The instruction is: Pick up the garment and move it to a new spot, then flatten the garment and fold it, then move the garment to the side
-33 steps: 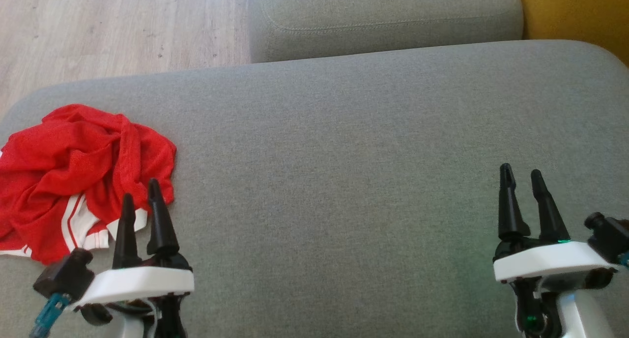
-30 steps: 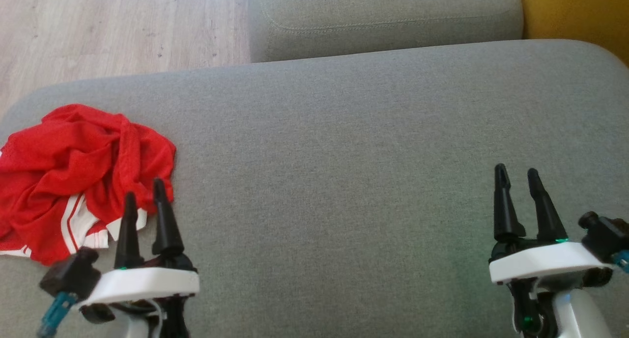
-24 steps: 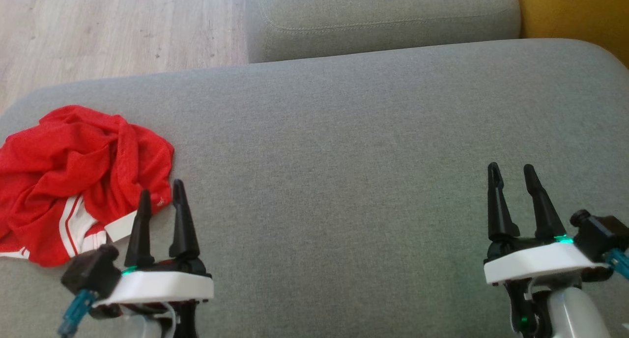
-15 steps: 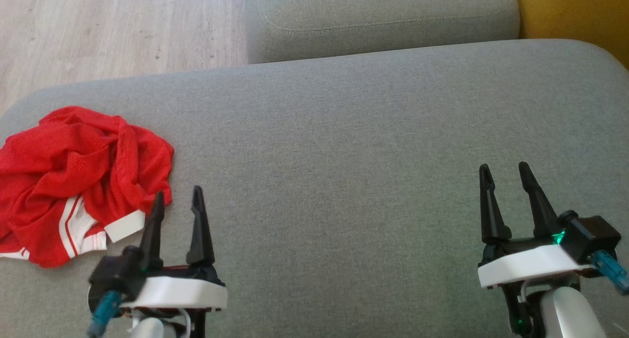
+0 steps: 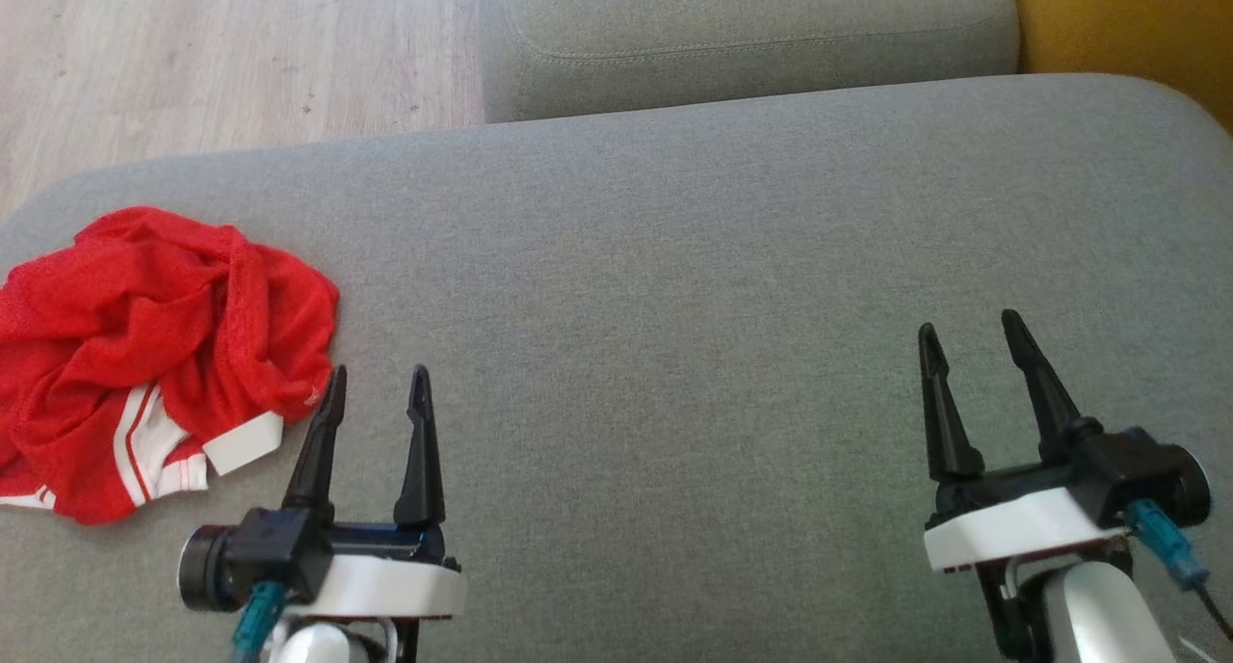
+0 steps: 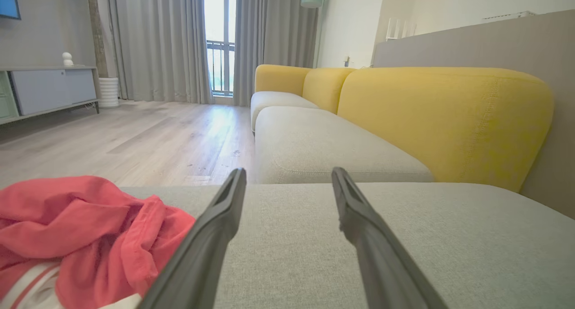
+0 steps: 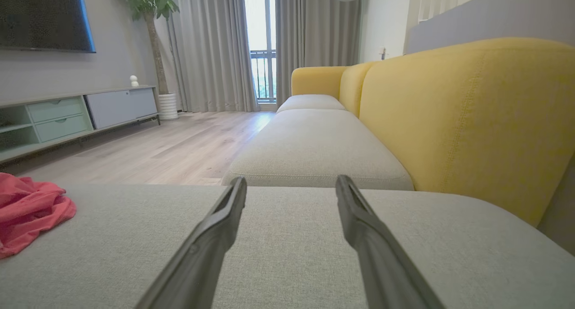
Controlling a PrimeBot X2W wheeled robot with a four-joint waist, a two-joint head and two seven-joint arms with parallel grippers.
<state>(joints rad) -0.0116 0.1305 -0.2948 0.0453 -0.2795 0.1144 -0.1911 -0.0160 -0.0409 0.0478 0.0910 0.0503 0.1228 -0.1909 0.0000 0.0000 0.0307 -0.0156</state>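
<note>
On the grey cushion (image 5: 674, 258), the red garment (image 5: 144, 335) lies beside the spread left end effector (image 5: 378, 384).

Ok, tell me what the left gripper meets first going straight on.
Likely nothing soon: left gripper points over bare seat cushion; the red garment lies left of that line.

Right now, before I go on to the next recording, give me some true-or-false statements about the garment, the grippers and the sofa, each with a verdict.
1. The garment lies crumpled on the grey cushion. True.
2. The left gripper is shut on the garment. False: it is open and empty, beside the garment.
3. The right gripper is open and holds nothing. True.
4. The garment is folded flat. False: it is bunched in a heap.
5. The sofa's backrest is blue. False: it is yellow.
</note>
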